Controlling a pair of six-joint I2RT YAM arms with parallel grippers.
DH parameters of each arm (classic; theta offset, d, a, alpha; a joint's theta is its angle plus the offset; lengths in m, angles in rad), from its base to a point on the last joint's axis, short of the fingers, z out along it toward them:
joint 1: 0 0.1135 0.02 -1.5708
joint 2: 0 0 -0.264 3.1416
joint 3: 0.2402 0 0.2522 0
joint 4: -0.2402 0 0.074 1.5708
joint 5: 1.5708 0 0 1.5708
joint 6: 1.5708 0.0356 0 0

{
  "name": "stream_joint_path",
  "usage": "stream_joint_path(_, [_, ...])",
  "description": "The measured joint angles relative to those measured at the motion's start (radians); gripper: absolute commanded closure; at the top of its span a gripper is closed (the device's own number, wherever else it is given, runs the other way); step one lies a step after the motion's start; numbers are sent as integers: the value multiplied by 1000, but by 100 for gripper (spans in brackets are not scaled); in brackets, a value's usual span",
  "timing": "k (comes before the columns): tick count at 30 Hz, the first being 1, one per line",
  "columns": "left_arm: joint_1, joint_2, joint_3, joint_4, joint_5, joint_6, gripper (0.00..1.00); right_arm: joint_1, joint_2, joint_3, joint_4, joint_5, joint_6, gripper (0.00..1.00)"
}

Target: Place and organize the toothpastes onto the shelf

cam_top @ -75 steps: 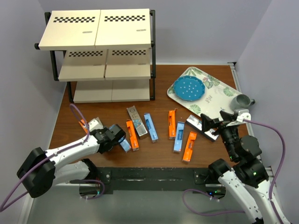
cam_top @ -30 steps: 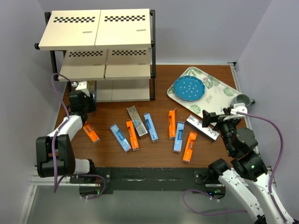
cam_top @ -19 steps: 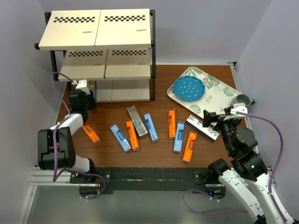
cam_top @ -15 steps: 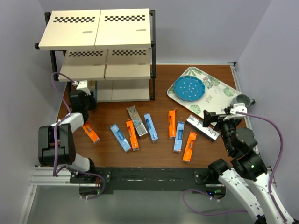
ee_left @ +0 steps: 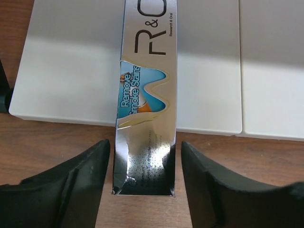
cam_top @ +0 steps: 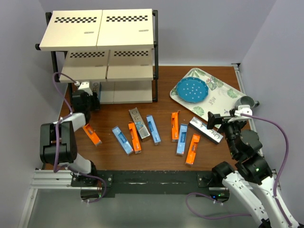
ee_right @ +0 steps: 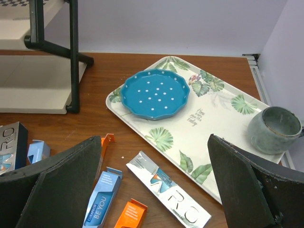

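Observation:
The shelf (cam_top: 97,29) stands at the back left. A silver toothpaste carton (ee_left: 148,90) lies lengthwise on its bottom cream board (ee_left: 66,71), with the near end overhanging the table. My left gripper (ee_left: 144,190) straddles that near end, open, with a narrow gap on each side. From above, the left gripper (cam_top: 90,98) sits at the shelf's lower left corner. Several toothpastes lie on the table, among them an orange one (cam_top: 92,134), a silver one (cam_top: 139,124) and a blue one (cam_top: 182,139). My right gripper (cam_top: 222,119) hovers wide open over another silver carton (ee_right: 168,194).
A floral tray (cam_top: 227,92) at the back right carries a blue plate (cam_top: 192,90) and a grey cup (cam_top: 246,101). The shelf's black leg (ee_right: 73,57) stands left of the tray. Purple walls close in on both sides.
The left gripper's jaws have parted from the silver carton, leaving it resting on the bottom board. The right arm has stayed still.

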Motion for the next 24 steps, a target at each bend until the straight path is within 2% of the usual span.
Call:
stream_joint_path(4, [0, -14, -3, 3, 0, -16, 25, 0, 0, 2, -1, 0, 0, 1])
stream_joint_path(13, [0, -159, -109, 24, -26, -95, 26, 0, -4, 3, -1, 0, 0, 1])
stream_joint_path(18, [0, -159, -126, 23, -32, -129, 33, 0, -28, 3, -5, 0, 1, 1])
stream_joint_path(21, [0, -151, -127, 23, -34, -154, 46, 0, -35, 3, -6, 0, 1, 1])
stream_joint_path(24, [0, -137, -127, 25, -38, -180, 48, 0, -35, 3, -6, 0, 0, 1])
